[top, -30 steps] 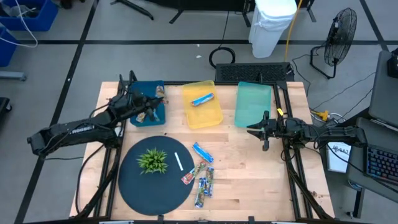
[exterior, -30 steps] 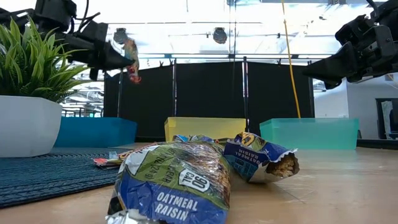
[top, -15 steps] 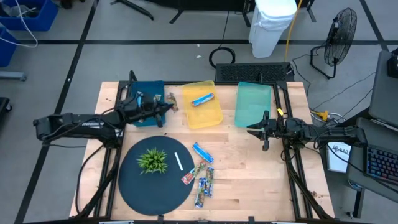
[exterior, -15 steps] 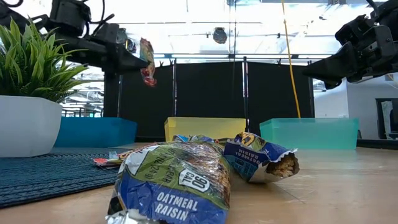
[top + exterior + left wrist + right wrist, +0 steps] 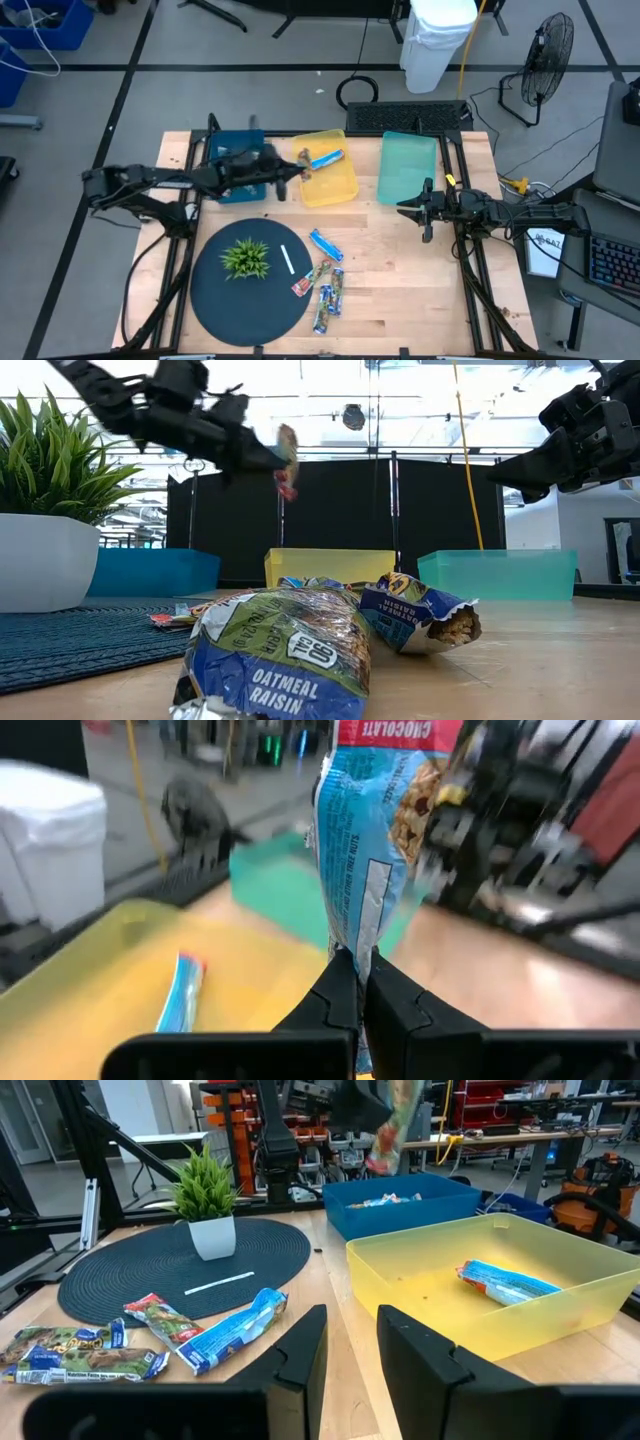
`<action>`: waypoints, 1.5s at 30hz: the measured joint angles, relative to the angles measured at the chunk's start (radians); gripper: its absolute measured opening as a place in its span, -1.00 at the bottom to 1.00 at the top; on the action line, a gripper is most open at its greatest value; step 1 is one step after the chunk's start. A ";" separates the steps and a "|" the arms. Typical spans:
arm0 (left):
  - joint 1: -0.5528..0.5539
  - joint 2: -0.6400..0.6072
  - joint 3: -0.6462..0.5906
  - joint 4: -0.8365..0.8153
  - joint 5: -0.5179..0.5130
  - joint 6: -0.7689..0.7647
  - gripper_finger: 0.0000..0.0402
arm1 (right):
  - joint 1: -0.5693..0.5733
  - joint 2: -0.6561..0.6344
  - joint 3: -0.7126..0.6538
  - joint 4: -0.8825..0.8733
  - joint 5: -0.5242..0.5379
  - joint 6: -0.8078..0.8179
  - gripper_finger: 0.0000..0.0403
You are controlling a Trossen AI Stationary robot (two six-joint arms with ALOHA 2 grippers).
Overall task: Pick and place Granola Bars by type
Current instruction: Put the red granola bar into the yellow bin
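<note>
Two dark slender jointed arms, black angular end effector fingers (image 5: pixel 300 1355).

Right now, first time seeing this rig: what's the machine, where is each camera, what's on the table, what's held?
Two dark robot arms work at a wooden table. One camera looks straight down, one sits at table height, one rides on each wrist.

Three bins stand at the back: blue bin, yellow bin with one blue bar inside, teal bin. In front are a dark round mat with a small plant and white stick, plus loose granola bars.

The left gripper is shut on a light-blue bar in the air at the yellow bin's edge. The right gripper waits open, empty, by the teal bin.
</note>
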 joint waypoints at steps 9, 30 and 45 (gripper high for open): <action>-0.001 0.230 0.235 -0.314 -0.009 0.033 -0.97 | 0.000 0.000 0.000 0.000 0.000 0.000 -0.59; -0.001 0.430 0.337 -0.530 -0.013 -0.061 -0.95 | 0.000 0.000 0.000 -0.001 0.000 0.000 -0.58; -0.004 0.431 0.336 -0.517 -0.019 -0.063 -0.74 | 0.000 0.000 0.000 0.000 0.000 0.000 -0.59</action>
